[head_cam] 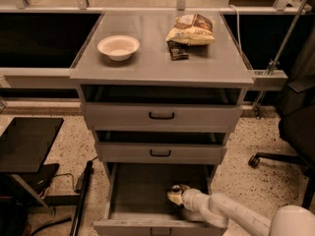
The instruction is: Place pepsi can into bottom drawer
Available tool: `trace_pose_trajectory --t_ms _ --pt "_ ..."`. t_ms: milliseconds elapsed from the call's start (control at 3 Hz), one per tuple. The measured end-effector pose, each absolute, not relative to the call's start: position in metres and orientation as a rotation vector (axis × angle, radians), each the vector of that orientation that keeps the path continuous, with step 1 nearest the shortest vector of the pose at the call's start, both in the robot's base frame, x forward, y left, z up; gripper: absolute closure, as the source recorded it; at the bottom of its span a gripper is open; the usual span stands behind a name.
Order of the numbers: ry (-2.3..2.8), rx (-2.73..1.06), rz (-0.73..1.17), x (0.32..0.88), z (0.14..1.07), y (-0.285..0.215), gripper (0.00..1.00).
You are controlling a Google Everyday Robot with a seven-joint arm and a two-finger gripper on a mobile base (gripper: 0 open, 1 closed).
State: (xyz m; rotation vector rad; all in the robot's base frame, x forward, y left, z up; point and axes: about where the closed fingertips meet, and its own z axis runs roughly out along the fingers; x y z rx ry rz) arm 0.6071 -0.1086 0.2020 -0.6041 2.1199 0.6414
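Observation:
The bottom drawer (133, 191) of the grey cabinet is pulled open, its flat grey floor showing. My white arm reaches in from the lower right, and my gripper (175, 194) is low inside the drawer toward its right front. Of the pepsi can, only a pale round end shows at the gripper's tip.
On the cabinet top (147, 63) stand a white bowl (118, 46) at the left and a tan-and-brown snack bag (191, 30) at the back right with a dark packet (177, 50) in front of it. Two shallower drawers (161, 115) are above. A black office chair (295, 127) stands at the right, a dark stand (24, 141) at the left.

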Motion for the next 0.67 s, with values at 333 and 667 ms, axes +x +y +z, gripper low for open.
trace_pose_trajectory --t_ms 333,667 --pt "2.120 -0.604 0.641 0.6071 0.2020 -0.1085 0.58" --pt "2.120 -0.604 0.641 0.6071 0.2020 -0.1085 0.34"
